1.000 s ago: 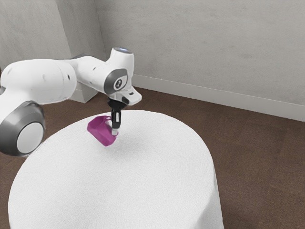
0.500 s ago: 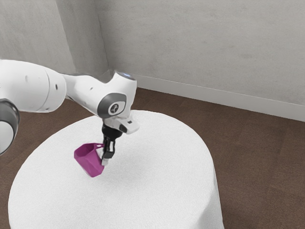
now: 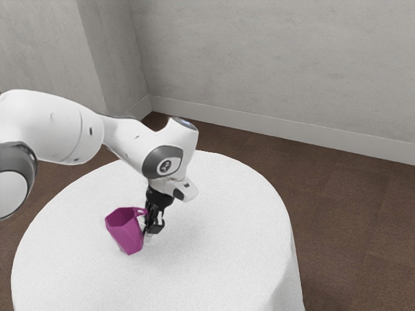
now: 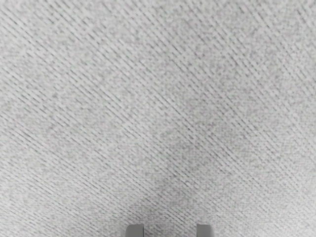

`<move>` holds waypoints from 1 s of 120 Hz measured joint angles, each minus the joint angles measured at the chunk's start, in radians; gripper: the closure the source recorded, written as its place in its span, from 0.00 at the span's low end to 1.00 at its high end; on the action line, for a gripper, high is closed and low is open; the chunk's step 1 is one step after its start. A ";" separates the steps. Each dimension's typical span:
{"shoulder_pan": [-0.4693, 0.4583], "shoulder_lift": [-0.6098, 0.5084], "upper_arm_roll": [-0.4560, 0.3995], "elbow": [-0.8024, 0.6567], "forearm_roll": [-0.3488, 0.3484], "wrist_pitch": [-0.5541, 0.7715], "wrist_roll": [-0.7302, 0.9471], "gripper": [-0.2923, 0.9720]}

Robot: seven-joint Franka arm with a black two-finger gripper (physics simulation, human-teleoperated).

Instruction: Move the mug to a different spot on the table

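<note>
A magenta mug [image 3: 126, 230] sits low over the round white table [image 3: 220, 259], nearly upright, toward the exterior view's left side of the tabletop. Its handle points to the exterior view's right and runs into my black gripper [image 3: 154, 224], which hangs straight down beside it, open at the handle. Whether the mug's base touches the cloth I cannot tell. In the wrist view the two grey fingertips [image 4: 135, 230] frame a strip of white tablecloth [image 4: 158, 108] close below the hand, with a faint shadow on it.
The tabletop spreads bare to the exterior view's right and front of the mug. Its rim [image 3: 288, 227] drops off to a dark brown floor [image 3: 350, 214]. Grey walls stand well behind the table.
My hand has carried the mug from the table's back toward its front left in the exterior view and lowered it. The mug has swung from tilted to nearly upright.
</note>
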 joint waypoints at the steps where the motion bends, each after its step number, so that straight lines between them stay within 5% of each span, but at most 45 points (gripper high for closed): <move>1: 0.000 0.000 -0.001 0.000 0.000 0.001 -0.002 0.84; 48: -0.005 0.022 -0.013 -0.004 0.001 0.029 -0.065 0.85; 82: -0.007 0.024 -0.013 -0.005 -0.025 0.022 -0.077 0.43; 120: -0.015 0.017 -0.020 0.006 -0.026 0.035 -0.083 0.28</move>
